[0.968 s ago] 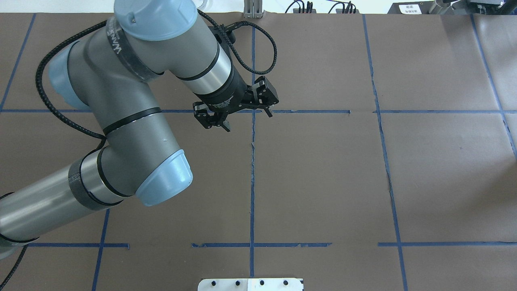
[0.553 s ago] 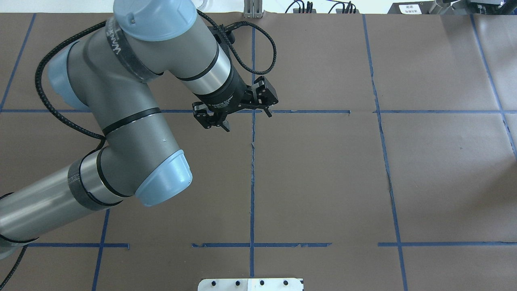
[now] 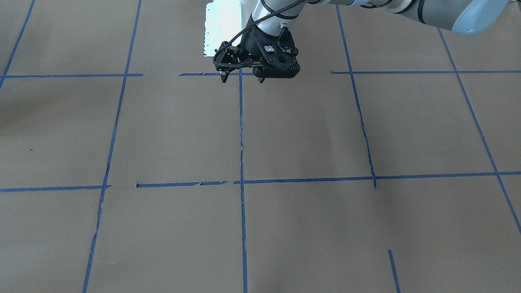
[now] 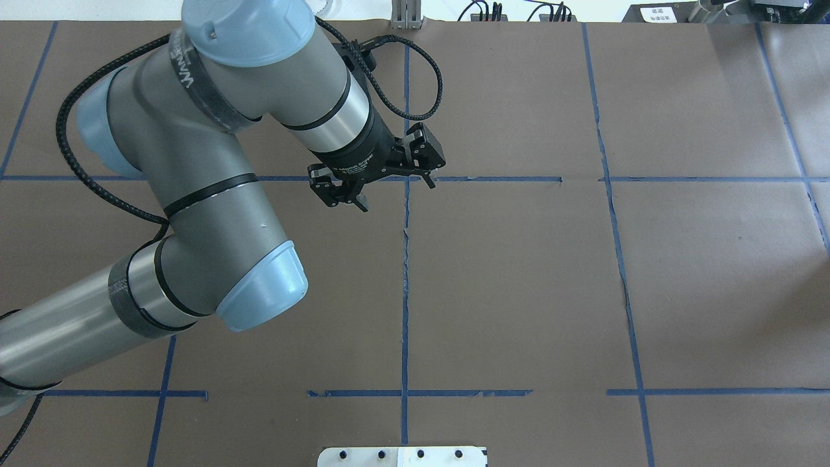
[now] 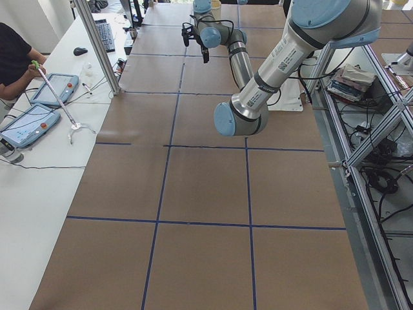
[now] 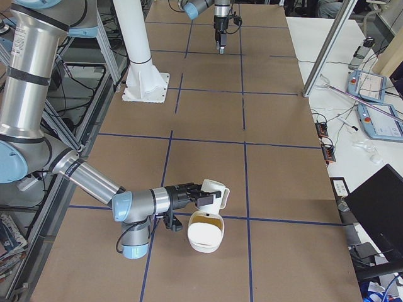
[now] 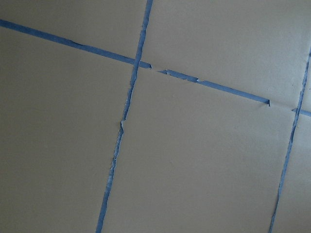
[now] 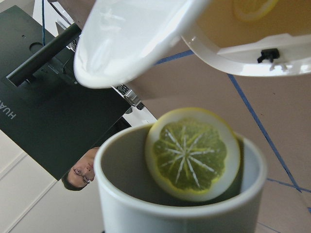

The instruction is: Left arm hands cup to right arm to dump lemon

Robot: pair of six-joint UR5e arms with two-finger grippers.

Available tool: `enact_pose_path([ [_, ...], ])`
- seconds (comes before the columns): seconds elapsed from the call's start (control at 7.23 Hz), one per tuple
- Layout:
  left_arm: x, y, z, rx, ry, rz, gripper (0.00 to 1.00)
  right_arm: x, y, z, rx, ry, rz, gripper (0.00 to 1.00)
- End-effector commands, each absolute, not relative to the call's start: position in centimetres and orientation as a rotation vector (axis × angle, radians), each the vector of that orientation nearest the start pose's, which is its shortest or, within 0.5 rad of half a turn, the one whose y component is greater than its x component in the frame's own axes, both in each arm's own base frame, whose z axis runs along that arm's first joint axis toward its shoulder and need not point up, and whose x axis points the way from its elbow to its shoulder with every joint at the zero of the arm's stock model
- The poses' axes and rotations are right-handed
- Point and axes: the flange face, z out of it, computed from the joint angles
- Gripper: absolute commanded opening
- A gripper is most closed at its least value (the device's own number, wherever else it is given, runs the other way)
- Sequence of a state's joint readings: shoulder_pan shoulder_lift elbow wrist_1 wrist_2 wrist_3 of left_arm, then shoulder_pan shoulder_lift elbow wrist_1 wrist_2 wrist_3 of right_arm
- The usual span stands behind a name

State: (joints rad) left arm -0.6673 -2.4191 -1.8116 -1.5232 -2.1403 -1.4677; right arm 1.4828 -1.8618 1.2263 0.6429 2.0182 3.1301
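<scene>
My left gripper (image 4: 395,193) hangs open and empty over the crossing of blue tape lines at the table's middle; it also shows in the front view (image 3: 242,79). The left wrist view shows only bare paper and tape. In the exterior right view the right gripper (image 6: 200,196) is at the white cup (image 6: 214,190), which is lifted and tipped toward a white lidded bin; I cannot tell the jaws' state. In the right wrist view a yellow-green lemon slice (image 8: 192,155) stands on edge in the cup's mouth (image 8: 170,213), close below the bin (image 8: 131,39).
Brown paper with blue tape lines (image 4: 404,292) covers the table. A white mounting plate (image 4: 402,456) sits at the robot's edge. A white pedestal (image 6: 141,75) stands near the left arm's base. Tablets (image 6: 381,123) and a black monitor (image 6: 378,201) lie on the operators' side.
The left arm has drifted a few pixels to the left in the overhead view; its gripper stays open and empty.
</scene>
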Motion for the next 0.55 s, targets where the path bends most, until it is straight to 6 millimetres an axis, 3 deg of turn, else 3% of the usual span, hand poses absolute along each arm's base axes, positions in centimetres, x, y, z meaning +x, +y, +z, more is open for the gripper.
enact_pose_path([
  [0.0, 44.0, -44.8, 5.3, -0.097, 1.130, -0.205, 1.00, 6.5, -28.6, 69.5, 0.800, 2.414, -2.339, 0.44],
  [0.28, 44.0, -44.9, 5.6, -0.100, 1.126, -0.208, 1.00, 6.4, -29.4, 68.1, 0.802, 2.454, -2.300, 0.44],
  [0.41, 43.5, -45.0, 5.5, -0.093, 1.130, -0.212, 1.00, 6.3, -30.7, 65.6, 0.789, 2.523, -2.248, 0.44],
])
